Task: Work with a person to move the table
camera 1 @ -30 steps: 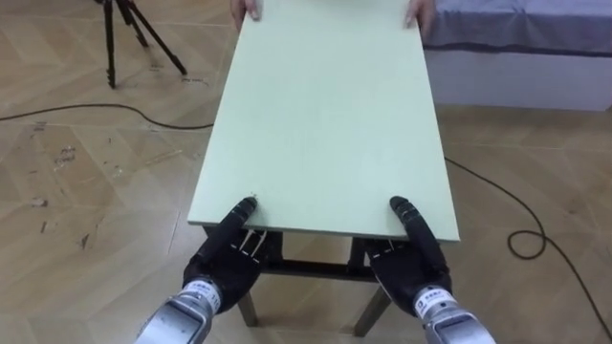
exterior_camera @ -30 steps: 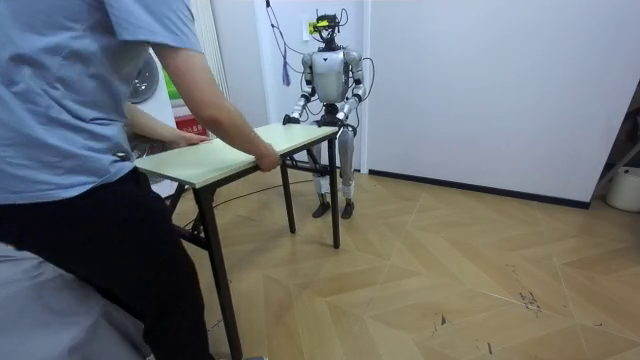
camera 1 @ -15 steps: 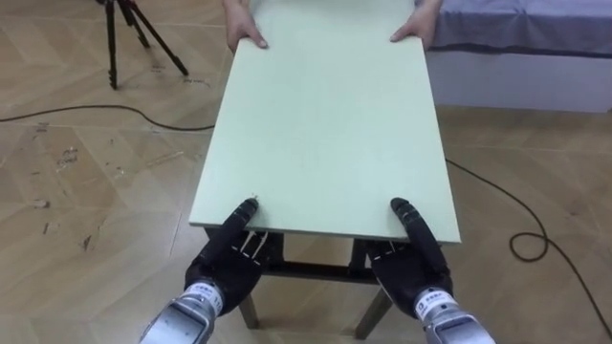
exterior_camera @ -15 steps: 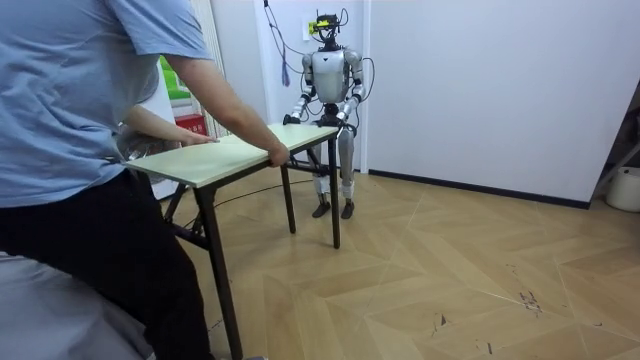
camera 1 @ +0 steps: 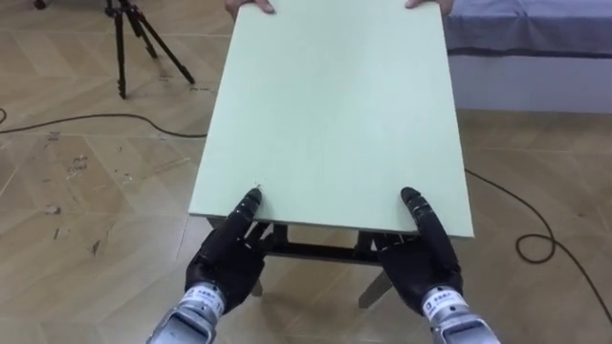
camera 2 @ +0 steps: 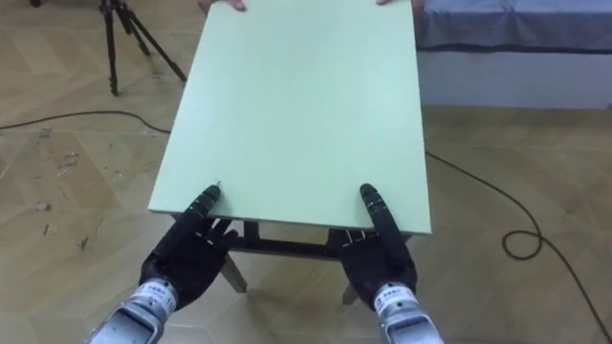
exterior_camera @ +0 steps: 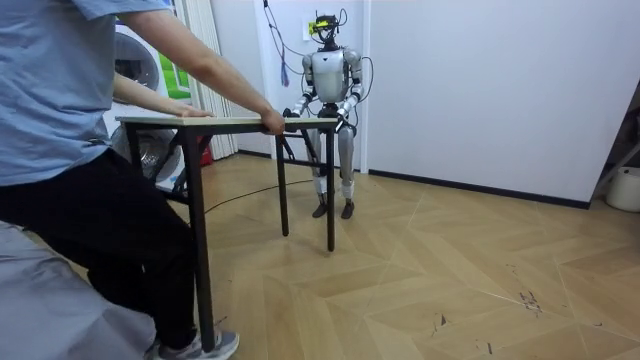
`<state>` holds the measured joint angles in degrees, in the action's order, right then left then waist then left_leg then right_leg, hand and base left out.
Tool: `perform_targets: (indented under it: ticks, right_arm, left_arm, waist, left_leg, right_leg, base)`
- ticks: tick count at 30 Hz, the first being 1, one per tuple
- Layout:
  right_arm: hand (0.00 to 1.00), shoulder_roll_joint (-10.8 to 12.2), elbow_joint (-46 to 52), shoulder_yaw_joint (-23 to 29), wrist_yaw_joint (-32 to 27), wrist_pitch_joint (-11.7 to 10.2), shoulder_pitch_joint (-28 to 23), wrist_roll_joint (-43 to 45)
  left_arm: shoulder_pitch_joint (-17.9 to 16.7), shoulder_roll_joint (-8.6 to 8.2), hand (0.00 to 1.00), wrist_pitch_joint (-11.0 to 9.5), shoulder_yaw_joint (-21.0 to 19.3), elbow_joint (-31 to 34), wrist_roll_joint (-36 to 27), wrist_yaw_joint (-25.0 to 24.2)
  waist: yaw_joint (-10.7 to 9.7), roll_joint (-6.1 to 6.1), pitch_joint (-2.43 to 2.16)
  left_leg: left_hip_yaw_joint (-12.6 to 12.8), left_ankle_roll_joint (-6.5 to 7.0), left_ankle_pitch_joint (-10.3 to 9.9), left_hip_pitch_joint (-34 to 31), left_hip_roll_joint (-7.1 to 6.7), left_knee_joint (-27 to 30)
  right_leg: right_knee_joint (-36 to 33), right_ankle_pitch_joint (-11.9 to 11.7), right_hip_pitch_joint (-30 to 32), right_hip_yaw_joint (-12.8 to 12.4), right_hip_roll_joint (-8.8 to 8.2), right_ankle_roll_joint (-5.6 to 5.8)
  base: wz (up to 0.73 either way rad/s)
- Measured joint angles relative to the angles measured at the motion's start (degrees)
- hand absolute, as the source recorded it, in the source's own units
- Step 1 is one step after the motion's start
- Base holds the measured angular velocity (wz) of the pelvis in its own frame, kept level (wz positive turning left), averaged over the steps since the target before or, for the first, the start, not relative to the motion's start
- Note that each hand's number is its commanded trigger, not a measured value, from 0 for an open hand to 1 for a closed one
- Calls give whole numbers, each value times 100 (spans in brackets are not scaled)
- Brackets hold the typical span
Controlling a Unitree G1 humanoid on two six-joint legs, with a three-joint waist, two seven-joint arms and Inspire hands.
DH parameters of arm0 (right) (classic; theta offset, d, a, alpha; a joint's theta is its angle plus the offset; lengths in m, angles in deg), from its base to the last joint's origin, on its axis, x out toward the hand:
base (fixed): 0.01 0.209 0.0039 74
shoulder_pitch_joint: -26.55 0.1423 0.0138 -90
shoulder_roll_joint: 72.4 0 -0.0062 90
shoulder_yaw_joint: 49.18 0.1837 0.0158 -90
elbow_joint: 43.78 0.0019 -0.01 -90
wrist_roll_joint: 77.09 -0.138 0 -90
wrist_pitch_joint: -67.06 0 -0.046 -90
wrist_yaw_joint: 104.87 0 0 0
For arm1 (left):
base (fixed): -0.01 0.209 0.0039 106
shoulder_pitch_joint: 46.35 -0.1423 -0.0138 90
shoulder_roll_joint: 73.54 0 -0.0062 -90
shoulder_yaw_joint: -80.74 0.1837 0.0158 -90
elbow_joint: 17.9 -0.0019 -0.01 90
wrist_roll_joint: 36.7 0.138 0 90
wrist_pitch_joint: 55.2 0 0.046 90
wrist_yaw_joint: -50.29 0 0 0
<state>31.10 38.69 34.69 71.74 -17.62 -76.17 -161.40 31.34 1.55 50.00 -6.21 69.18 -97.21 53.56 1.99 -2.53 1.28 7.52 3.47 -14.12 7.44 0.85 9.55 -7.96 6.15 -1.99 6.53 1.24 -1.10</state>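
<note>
A table with a pale green top [camera 1: 330,115] and dark legs stands lengthwise in front of me. My left hand [camera 1: 228,260] holds its near edge at the left corner, thumb on top and palm below. My right hand [camera 1: 421,268] holds the near right corner the same way. At the far end a person's hands [camera 1: 251,5] grip the two far corners. In the room view the person [exterior_camera: 70,120] leans over that end, one hand [exterior_camera: 270,123] on the edge, and the tabletop [exterior_camera: 225,120] lies level between us.
A black tripod [camera 1: 143,43] stands on the wooden floor at the far left, with a dark cable [camera 1: 96,122] running past it. A bed with a grey cover [camera 1: 535,29] lies at the far right, and another cable [camera 1: 540,248] loops beside it. A white wall is behind me.
The person's end of the table has risen until the top is level. The person has stepped back, and the far edge has slid to the top of the eye view. My left hand has closed a little more; my right hand's grip is unchanged.
</note>
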Motion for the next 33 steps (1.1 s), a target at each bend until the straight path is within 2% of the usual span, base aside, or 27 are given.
perform_targets:
  ticks: [4,7,10,11,15,20,23,26,31,33]
  right_arm:
    - [100,0,1,-29,47,-65,-93,-23]
    - [100,-1,39,-69,55,-104,-223,16]
    - [100,-20,263,-141,86,-225,-483,97]
    - [100,-25,304,-177,111,-238,-561,124]
    - [100,-110,436,-386,118,-553,-703,190]
    - [100,-119,528,-417,118,-603,-782,157]
    - [100,-120,528,-518,150,-814,-778,168]
    - [100,-131,527,-645,200,-950,-786,169]
    - [100,-162,524,-738,551,-1122,-803,75]
    - [100,-165,524,-826,635,-1126,-838,7]
  left_arm:
    - [-85,-39,100,0,6,9,246,-94]
    - [-190,-69,100,-1,19,9,458,-159]
    - [-509,-129,100,-35,95,228,472,-210]
    - [-612,-138,100,-72,105,256,472,-233]
    - [-740,-167,100,-241,236,262,442,-281]
    - [-816,-174,100,-468,380,265,428,-295]
    - [-851,-253,100,-645,474,265,425,-290]
    - [-892,-238,100,-743,513,265,339,-292]
    - [-925,-156,100,-1048,729,265,134,-399]
    - [-950,-92,100,-1119,739,264,92,-426]
  waist:
    - [4,30,-19]
    - [10,103,-67]
    - [24,109,-71]
    - [36,108,-70]
    - [117,108,-69]
    - [154,108,-64]
    - [162,104,-59]
    - [169,118,-48]
    - [179,169,-21]
    - [316,234,-10]
  left_leg:
    - [-2,0,0,-31,0,0]
    - [-9,0,0,-30,1,8]
    - [-17,0,0,-11,-2,6]
    - [-18,0,0,-1,-2,5]
    - [-13,0,0,-104,-9,-2]
    - [-10,0,0,-178,-8,1]
    - [-15,-3,0,-235,-5,11]
    - [-22,-9,0,-326,-10,54]
    - [-43,-52,-58,-673,13,514]
    - [14,-197,-167,-991,93,1229]
  right_leg:
    - [-14,0,16,-6,0,0]
    - [-11,0,15,7,1,0]
    - [-3,0,6,-11,1,0]
    - [-4,0,-3,-23,2,0]
    - [0,0,67,-32,-9,0]
    - [-20,-1,127,-26,-10,1]
    - [-130,-3,237,-30,-12,-2]
    - [-227,-5,322,-2,-8,-6]
    - [-489,16,637,12,-2,-41]
    - [-751,104,797,5,18,-139]
  base:
    - [0]
    - [0]
    - [0]
    - [0]
    - [2]
    - [5]
    - [0]
    - [0]
    - [0]
    - [-26]
